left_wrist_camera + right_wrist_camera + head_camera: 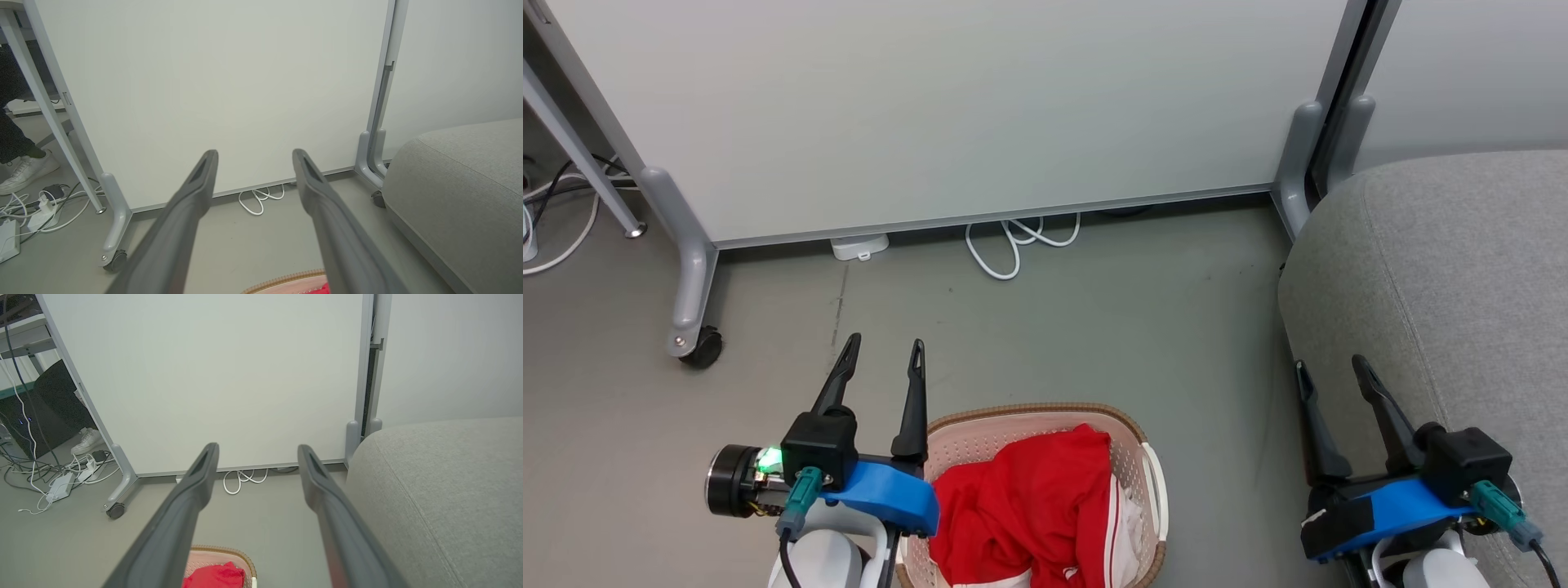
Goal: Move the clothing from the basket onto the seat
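Observation:
The red clothing (1029, 506) with white stripes lies heaped in the cream basket (1152, 482), which stands on the floor at the bottom of the head view. Its brown rim (286, 281) peeks into the left wrist view, and the basket (222, 555) with red cloth (216, 576) sits low in the right wrist view. My left gripper (882, 351) hangs open just left of the basket, nothing between its fingers. My right gripper (1331, 367) is open too, beside the left edge of the grey seat (1445, 286).
A white partition panel (947, 106) on grey wheeled legs (690, 327) stands across the back. A white cable loop (1013, 245) lies under it. Cables and a power strip (61, 486) clutter the far left, where a person's white shoe (24, 171) rests.

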### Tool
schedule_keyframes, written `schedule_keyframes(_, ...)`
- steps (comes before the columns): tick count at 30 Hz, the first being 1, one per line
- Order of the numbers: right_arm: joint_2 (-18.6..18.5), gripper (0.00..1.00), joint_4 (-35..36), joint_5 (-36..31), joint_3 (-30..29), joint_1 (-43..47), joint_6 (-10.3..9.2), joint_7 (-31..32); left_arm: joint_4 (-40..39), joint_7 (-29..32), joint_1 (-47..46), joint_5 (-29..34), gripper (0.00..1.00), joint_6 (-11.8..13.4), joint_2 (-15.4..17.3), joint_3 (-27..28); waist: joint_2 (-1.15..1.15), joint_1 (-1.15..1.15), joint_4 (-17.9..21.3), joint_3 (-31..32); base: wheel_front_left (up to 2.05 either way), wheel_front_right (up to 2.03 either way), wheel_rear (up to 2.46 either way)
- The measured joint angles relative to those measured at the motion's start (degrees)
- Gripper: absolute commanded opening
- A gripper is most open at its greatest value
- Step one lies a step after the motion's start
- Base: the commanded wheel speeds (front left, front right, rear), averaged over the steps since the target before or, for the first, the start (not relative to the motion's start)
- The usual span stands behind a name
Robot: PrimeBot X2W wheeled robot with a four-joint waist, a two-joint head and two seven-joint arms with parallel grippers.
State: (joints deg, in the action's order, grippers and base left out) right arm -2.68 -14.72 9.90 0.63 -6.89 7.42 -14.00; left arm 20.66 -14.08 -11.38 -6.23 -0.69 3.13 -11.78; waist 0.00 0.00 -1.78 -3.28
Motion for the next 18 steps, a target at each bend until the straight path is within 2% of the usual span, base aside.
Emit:
schedule_keyframes(10, 0.0, 1.0, -0.3, -3.6, 0.5, -0.1, 0.05, -1.0, 0.8, -0.9, -0.3, 3.7, 1.0, 0.2, -0.1, -0.6, 0.0, 0.0, -0.1, 0.0, 0.0, 0.0, 0.0)
schedule_keyframes(18, 0.0, 1.0, -0.2, -3.7, 0.5, -0.1, 0.05, -1.0, 1.1, -0.9, -0.3, 3.4, 1.0, 0.2, -0.2, -0.6, 0.0, 0.0, -0.2, 0.1, 0.0, 0.0, 0.0)
